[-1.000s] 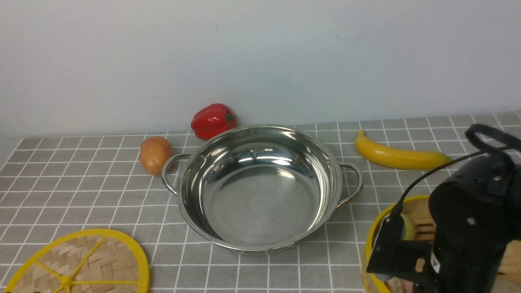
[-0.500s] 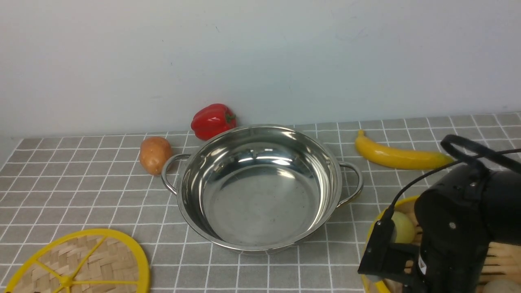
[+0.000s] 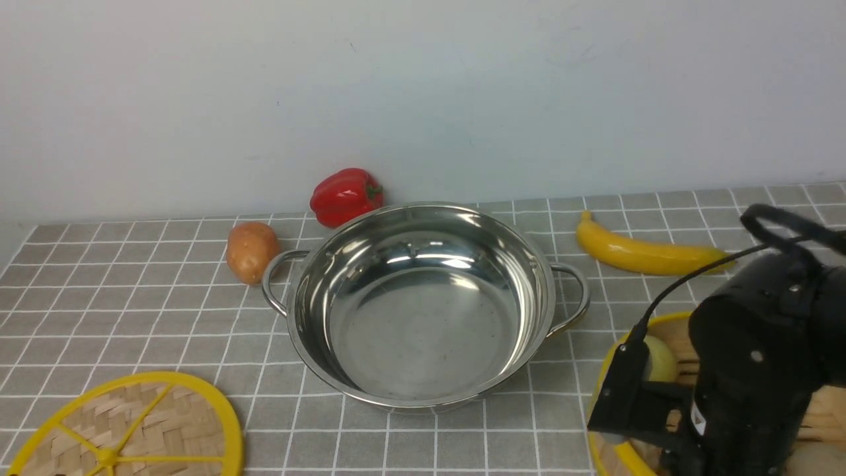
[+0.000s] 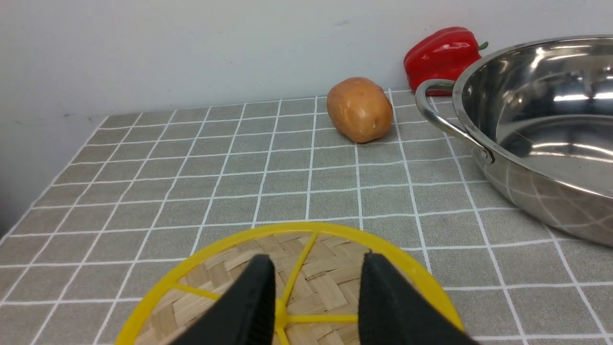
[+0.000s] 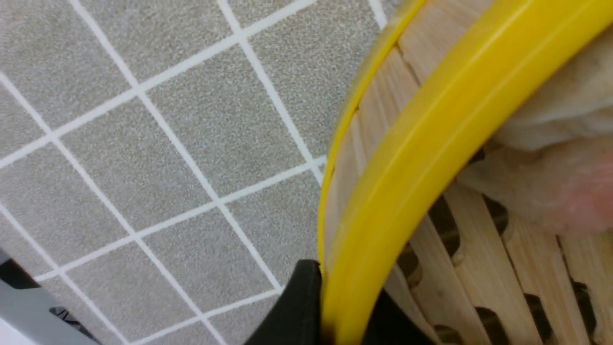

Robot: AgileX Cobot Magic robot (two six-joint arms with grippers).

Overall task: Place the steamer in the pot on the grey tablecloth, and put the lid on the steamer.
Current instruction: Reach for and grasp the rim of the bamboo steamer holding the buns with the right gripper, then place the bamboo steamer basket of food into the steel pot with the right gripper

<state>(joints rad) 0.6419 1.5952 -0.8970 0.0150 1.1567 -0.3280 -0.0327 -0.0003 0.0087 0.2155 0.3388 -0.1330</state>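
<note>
The steamer [image 3: 667,322] stands at the front right of the grey tablecloth [image 3: 132,297], with pale buns [image 3: 661,362] inside. My right gripper [image 5: 342,311] is shut on its yellow top rim [image 5: 421,158], one finger outside the slat wall and one inside. In the front view those fingers are below the picture's bottom edge. The empty pot [image 3: 423,330] sits mid-cloth, left of the steamer. The lid [image 3: 132,423] lies flat at the front left. My left gripper [image 4: 316,261] is open over the lid [image 4: 306,278], its fingers either side of a spoke near the hub.
A potato [image 3: 252,250] lies beside the pot's left handle [image 3: 274,281] and a red pepper [image 3: 346,195] behind it near the wall. A banana [image 3: 644,254] lies behind the steamer. The cloth's left edge [image 4: 28,211] is near the lid.
My right arm dipped and shifted slightly left, then came back up and right. The steamer's rim and buns shifted a little with it. The lid and pot have not moved.
</note>
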